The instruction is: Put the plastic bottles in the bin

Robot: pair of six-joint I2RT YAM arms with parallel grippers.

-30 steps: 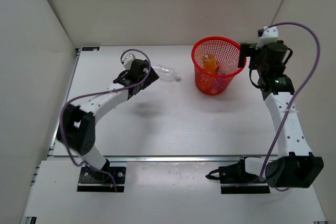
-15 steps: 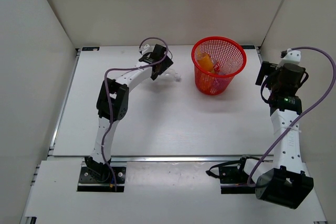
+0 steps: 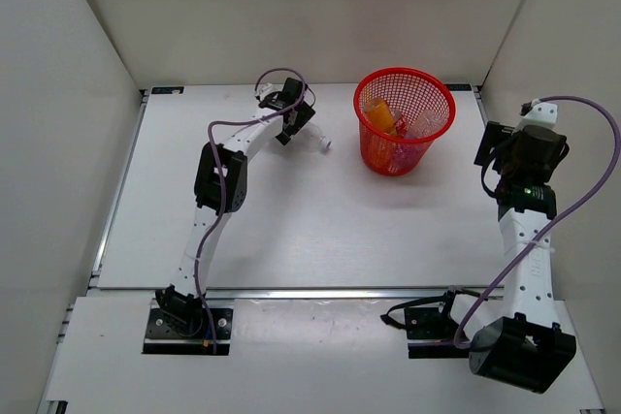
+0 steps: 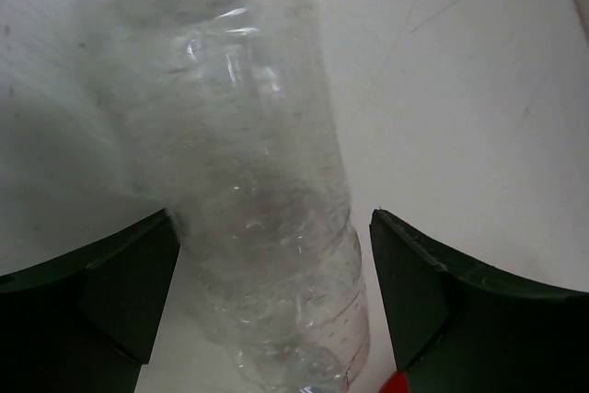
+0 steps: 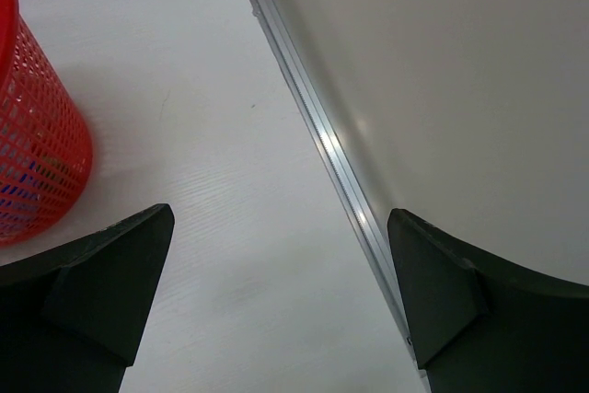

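A clear plastic bottle (image 4: 248, 190) lies on the white table (image 3: 320, 230) left of the bin, its cap end (image 3: 326, 143) pointing right. My left gripper (image 4: 273, 218) straddles its body. The left finger (image 4: 129, 283) is against the bottle and the right finger (image 4: 423, 292) stands a narrow gap away, so the jaws are open. From above, the left gripper (image 3: 297, 127) covers most of the bottle. The red mesh bin (image 3: 400, 154) holds an orange bottle (image 3: 381, 115) and other bottles. My right gripper (image 3: 491, 145) hangs open and empty to the right of the bin (image 5: 37, 135).
White enclosure walls close in the left, back and right sides. An aluminium rail (image 5: 331, 149) runs along the foot of the right wall, just beside the right gripper. The left arm (image 3: 218, 181) stretches across the table's left half.
The left arm reached farther and brought its gripper over the clear bottle, the jaws narrowing a little. The right arm pulled away from the bin toward the right wall.
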